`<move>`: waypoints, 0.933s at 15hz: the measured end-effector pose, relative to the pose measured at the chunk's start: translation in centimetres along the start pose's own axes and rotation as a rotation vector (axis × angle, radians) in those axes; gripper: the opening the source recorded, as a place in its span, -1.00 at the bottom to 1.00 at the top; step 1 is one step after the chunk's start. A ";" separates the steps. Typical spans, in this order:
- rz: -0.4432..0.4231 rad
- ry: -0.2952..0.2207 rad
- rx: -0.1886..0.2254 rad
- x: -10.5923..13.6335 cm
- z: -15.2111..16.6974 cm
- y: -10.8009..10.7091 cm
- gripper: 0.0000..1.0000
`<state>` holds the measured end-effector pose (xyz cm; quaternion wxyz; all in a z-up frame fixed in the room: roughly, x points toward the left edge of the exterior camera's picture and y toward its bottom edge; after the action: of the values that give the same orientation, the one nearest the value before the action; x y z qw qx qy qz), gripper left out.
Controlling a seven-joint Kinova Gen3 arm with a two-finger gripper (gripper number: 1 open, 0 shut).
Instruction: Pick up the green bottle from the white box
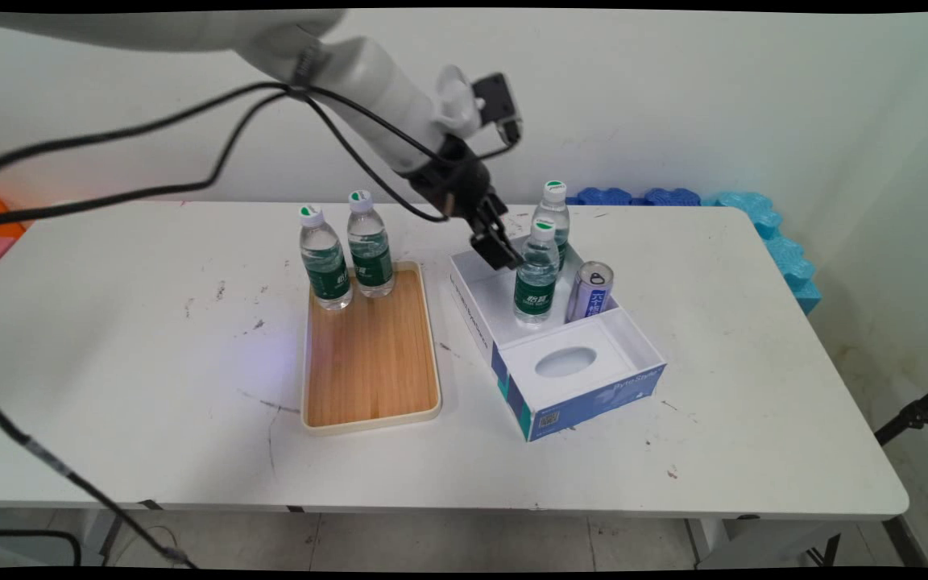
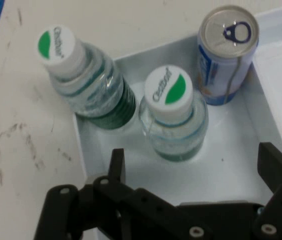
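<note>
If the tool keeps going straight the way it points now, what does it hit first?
Most likely the bottle standing in the white box: its cap sits between the open tool's fingers in the hand view. Depth is hard to judge; the can stands off to one side.

The far clear plastic water bottle (image 1: 554, 211) is half hidden behind the nearer one (image 1: 537, 276); label lettering is unreadably small.
</note>
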<state>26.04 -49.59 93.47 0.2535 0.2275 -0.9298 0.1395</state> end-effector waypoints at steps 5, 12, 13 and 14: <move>0.020 -0.003 -0.007 0.9 4.0 0.1 1.00; 0.017 0.001 0.009 1.9 7.3 0.5 -1.00; 0.017 0.002 0.011 2.0 7.6 0.5 -1.00; 0.018 0.003 0.014 2.1 7.8 0.6 -1.00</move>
<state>20.97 -52.72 88.01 0.2519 0.2205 -0.9305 0.1485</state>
